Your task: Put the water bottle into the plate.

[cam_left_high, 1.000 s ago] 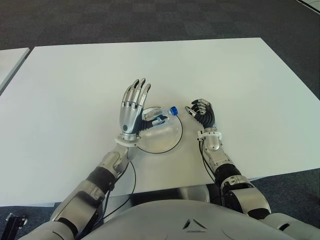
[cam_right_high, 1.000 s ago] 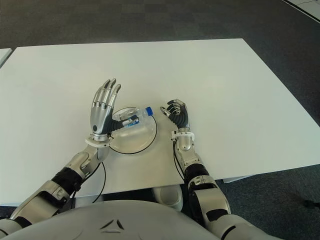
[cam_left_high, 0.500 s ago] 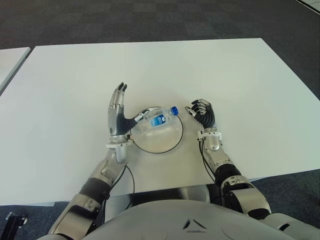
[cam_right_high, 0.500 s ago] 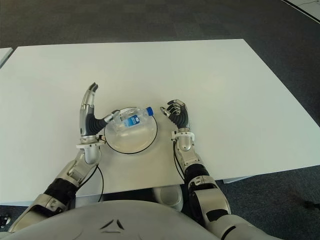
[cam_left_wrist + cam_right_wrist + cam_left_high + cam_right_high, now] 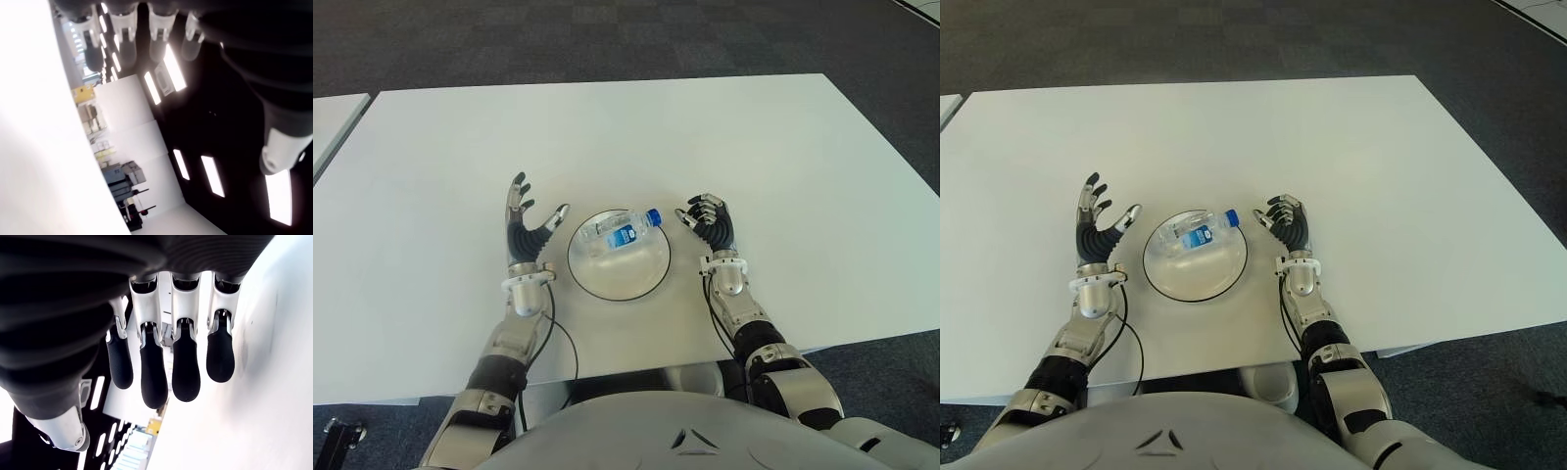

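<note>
A clear water bottle with a blue cap and blue label lies on its side in the round plate, its cap end over the plate's far right rim. My left hand is just left of the plate, fingers spread and holding nothing. My right hand shows to the right of the plate, near the bottle's cap, fingers loosely curled around nothing. In the left wrist view the fingers are extended; in the right wrist view the fingers bend inward with nothing between them.
The white table spreads wide on all sides, its front edge close to my body. Dark carpet lies beyond the far edge. Another white table's corner shows at the far left.
My left hand has let go of the bottle, pulled left off the plate and dropped lower, fingers spread. The bottle stays lying in the plate. The right hand has not moved.
</note>
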{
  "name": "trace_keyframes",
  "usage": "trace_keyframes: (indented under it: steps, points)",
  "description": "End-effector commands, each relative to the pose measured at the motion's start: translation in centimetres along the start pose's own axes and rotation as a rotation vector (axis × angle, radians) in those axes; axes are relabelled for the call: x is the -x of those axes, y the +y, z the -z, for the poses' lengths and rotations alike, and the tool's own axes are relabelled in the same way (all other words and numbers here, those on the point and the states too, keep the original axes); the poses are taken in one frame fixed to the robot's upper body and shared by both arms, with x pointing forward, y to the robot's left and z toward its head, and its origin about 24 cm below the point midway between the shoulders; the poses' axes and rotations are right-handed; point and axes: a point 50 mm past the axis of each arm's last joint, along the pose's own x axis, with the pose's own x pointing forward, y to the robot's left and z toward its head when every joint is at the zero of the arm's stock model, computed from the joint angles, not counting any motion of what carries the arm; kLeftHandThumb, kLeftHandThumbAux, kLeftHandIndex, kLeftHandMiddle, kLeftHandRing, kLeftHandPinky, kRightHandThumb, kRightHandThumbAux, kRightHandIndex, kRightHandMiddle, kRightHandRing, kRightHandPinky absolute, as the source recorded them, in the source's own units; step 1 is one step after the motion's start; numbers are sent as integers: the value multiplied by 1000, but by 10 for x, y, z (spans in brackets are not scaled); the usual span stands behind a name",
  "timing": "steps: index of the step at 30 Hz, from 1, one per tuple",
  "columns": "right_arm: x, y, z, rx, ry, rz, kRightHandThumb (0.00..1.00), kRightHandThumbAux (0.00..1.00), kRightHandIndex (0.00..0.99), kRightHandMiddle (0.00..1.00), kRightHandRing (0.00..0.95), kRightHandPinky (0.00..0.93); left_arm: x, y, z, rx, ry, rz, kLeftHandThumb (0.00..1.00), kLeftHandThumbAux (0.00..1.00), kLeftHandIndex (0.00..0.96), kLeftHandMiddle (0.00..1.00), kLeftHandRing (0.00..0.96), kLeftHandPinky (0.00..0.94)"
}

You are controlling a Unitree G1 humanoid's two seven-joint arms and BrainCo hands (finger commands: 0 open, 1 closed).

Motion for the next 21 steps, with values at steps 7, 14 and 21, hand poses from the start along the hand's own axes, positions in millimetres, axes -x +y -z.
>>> trace_keyframes:
  steps: [7,14,21]
  points:
    - [3,1,5,1,16,4,709,726,433,621,625,622,2,8,12,118,148,-32,19,810,236,362,418,480]
    - [3,0,5,-2,16,6,708,726,433,623,625,624,2,12,13,162,222,-88,348,812,405,507,525,549]
    - [3,1,6,2,22,9,708,726,433,617,619,619,1,12,10,148,235,-107,679,726,434,621,628,651]
